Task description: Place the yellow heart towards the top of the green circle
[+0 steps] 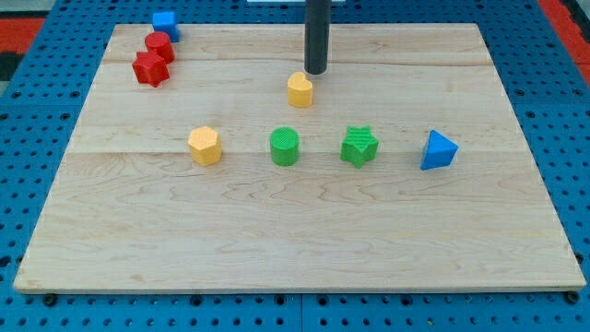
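Filling the view, a wooden counter [304, 231] holds scattered blocks. The robot's tip [316, 71] stands just above the yellow heart [300, 89], apparently near touching; no hand exists to open or close. The heart already sits above the green circle [285, 147]; perhaps only a slight nudge remains.

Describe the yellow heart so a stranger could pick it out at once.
Start at the dark rod coming down from the view's top; my tip ends just above and right of the yellow heart. It sits alone, above the row holding the green circle. The other yellow block, the yellow hexagon, lies in that row's left end.
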You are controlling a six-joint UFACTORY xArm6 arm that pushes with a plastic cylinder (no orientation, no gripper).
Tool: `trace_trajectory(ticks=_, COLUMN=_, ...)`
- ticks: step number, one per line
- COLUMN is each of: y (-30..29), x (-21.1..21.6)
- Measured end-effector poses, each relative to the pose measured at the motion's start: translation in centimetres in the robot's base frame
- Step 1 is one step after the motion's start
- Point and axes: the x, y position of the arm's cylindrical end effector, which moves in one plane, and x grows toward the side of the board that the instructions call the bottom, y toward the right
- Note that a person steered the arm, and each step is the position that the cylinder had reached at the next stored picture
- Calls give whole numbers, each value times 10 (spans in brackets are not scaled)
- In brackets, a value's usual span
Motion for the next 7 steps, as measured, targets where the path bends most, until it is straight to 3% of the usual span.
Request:
trace_trajectory(ticks=3, y=-40, x=27)
trace_trajectory(ticks=7, y=-17, x=42)
